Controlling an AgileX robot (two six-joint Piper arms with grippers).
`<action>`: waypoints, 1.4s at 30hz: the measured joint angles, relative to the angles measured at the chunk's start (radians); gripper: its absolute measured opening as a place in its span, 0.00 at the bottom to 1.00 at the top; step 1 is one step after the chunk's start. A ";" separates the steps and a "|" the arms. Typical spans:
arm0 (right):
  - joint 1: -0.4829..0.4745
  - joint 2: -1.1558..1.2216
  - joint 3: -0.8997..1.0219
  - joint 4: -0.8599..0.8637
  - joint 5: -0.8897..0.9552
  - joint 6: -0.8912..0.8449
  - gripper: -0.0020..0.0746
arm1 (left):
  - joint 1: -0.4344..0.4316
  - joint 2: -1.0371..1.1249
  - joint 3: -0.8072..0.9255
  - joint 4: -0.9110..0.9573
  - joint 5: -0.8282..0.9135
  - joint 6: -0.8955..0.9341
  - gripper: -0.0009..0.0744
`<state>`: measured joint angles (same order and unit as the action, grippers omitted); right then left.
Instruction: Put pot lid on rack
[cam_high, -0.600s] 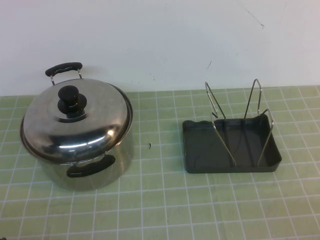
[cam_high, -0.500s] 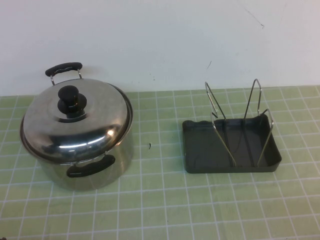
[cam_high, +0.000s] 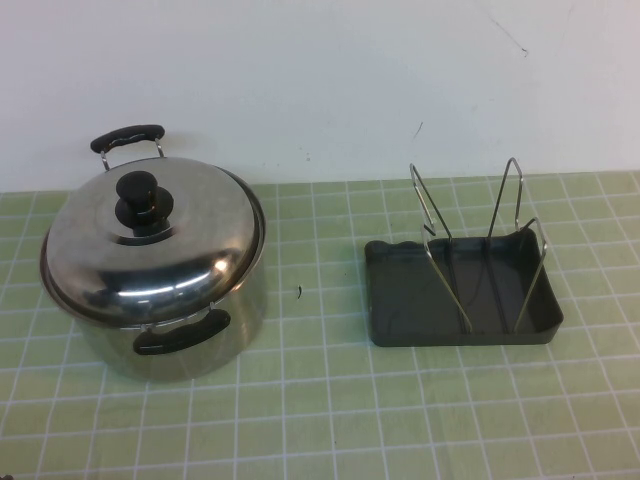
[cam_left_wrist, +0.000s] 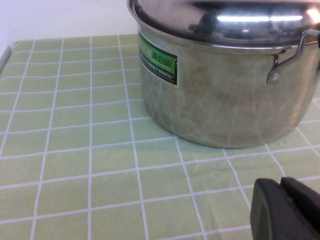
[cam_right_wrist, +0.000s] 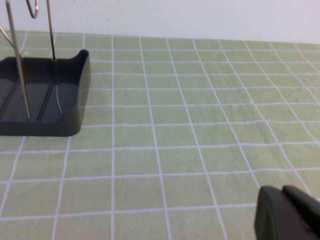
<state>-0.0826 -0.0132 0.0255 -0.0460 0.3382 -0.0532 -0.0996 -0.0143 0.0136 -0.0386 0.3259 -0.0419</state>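
My left gripper (cam_left_wrist: 287, 210) sits low over the tablecloth (cam_high: 320, 400), just short of the pot (cam_high: 170, 320); only a dark corner of it shows in the left wrist view, but the fingers are together. Same w/ my right gripper (cam_right_wrist: 290, 215): a black edge low in the right wrist view, near the rack (cam_right_wrist: 45, 100) but off to its side, fingers together. Neither arm shows in the high view, nothing held as far as I can see. Pot lid (cam_high: 150, 240) sits shut on the pot, on my left side; knob (cam_high: 142, 200) points up at its centre. Rack is on my right, well apart from the pot, wire loops (cam_high: 480, 230) upright, tray bare. Left arm is the nearer one to the lid, so I'd judge it makes the grab: lid lies ahead of and above those fingers, so I need to rise, come over the knob from above. Round lid, no long axis; knob is the only real grip.
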 joint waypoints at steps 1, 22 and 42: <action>0.000 0.000 0.000 0.000 0.000 0.000 0.02 | 0.000 0.000 0.000 0.000 0.000 0.000 0.01; 0.000 0.000 0.002 -0.005 -0.027 -0.021 0.02 | 0.000 0.000 0.000 0.000 -0.002 0.005 0.01; 0.000 0.000 0.004 -0.012 -1.154 0.110 0.02 | 0.000 0.000 0.007 0.005 -0.991 0.005 0.01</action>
<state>-0.0826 -0.0132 0.0292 -0.0582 -0.8154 0.0564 -0.0996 -0.0143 0.0201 -0.0341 -0.6652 -0.0374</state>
